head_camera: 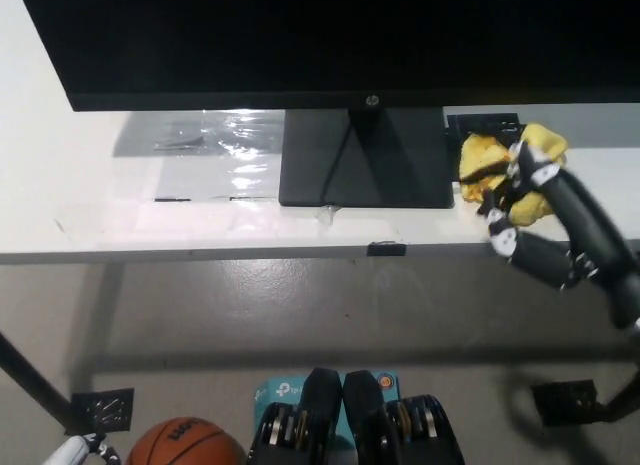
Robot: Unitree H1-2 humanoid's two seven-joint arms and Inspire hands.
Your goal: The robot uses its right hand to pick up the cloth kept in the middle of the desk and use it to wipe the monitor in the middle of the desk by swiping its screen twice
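Cloth point(487, 160) – yellow, crumpled on the desk point(120, 220) right of the monitor point(330, 45) – lies under the right hand point(530, 200), fingers apparently spread over it; grasp unclear.

One monitor point(320, 40) stood at the far side of one white desk point(120, 220). One yellow cloth point(490, 160) lay to the right of the monitor's stand. One sheet of clear plastic point(215, 145) lay to the left. One basketball point(185, 445) sat on the near floor at the left.

desk point(120, 225): white | on it: monitor point(365, 175) stand, yellow cloth point(485, 160), clear plastic sheet point(215, 150)
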